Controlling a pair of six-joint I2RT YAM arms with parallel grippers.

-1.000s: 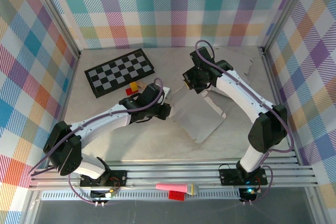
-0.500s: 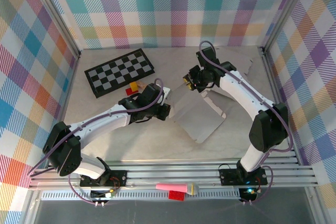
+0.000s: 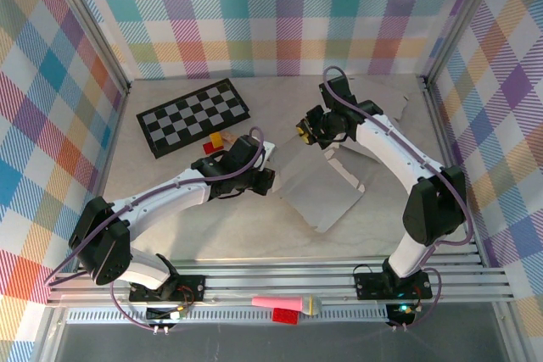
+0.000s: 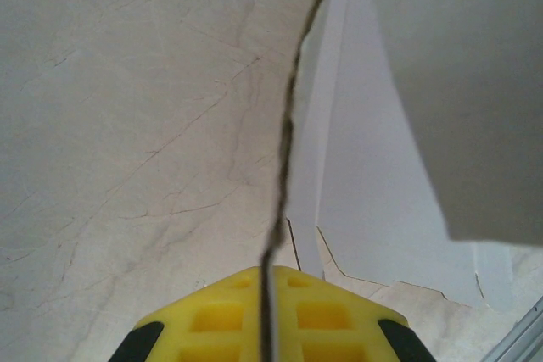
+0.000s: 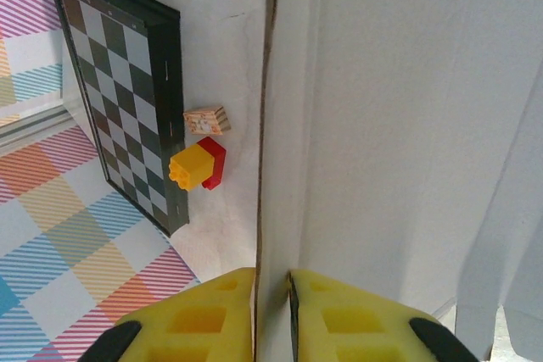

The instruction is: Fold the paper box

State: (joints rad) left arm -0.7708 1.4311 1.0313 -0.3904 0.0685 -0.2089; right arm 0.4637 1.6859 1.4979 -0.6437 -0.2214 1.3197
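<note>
Seen from above, the left jaws are tucked out of sight under their wrist, and the right arm (image 3: pixel 399 154) covers the far flaps of the paper box (image 3: pixel 327 188). The box is held up at a tilt over the middle of the tabletop, between the arms.

Up close, the left jaws are pinched tight on its thin left edge. The right jaws are slightly open around its far edge, with the sheet between the yellow pads (image 5: pixel 199 315).

Off to the left sit a chessboard (image 3: pixel 193 116), a yellow brick (image 5: pixel 191 167) touching a red brick (image 5: pixel 215 161), and a small wooden tile (image 5: pixel 208 119) whose print is unreadable.

The tabletop (image 3: pixel 212 226) is pale and marbled, and the walls (image 3: pixel 288 14) are plaid.
</note>
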